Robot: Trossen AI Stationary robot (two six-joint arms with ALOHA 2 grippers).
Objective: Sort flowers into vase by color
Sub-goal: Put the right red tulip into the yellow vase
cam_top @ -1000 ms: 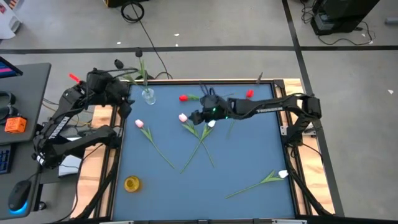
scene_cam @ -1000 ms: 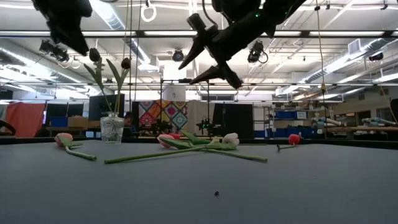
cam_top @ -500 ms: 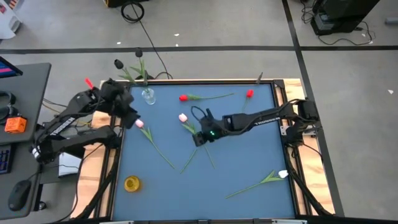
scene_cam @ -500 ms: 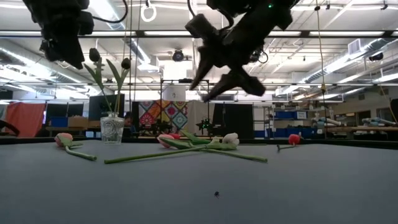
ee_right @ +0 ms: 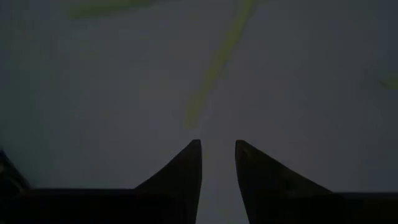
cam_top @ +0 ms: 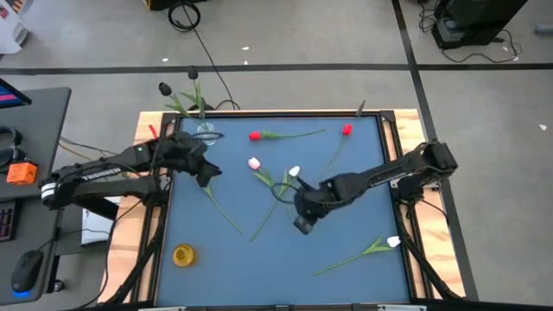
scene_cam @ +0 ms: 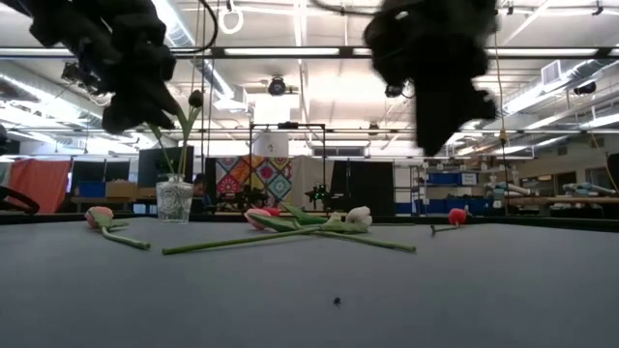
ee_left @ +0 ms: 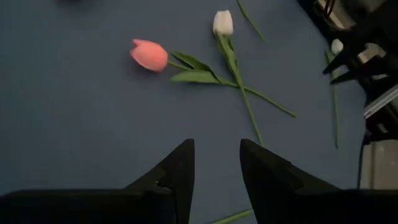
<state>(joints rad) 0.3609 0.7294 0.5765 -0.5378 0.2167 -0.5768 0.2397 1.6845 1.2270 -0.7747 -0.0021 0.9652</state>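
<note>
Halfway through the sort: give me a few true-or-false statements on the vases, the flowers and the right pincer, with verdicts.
1. The glass vase holds dark-headed flowers. True.
2. The right pincer grips a red tulip. False: its fingers are apart with nothing between them, over bare table.
3. A white tulip lies alone near the corner on the right arm's side. True.
4. The yellow container is full of stems. False: no stems show in it.

Your two arms are dark, jointed units. The left arm [cam_top: 95,173] carries white lettering along its link. Each gripper's fingers [ee_left: 177,171] are matte black, wedge-shaped, tapering to narrow tips.
</note>
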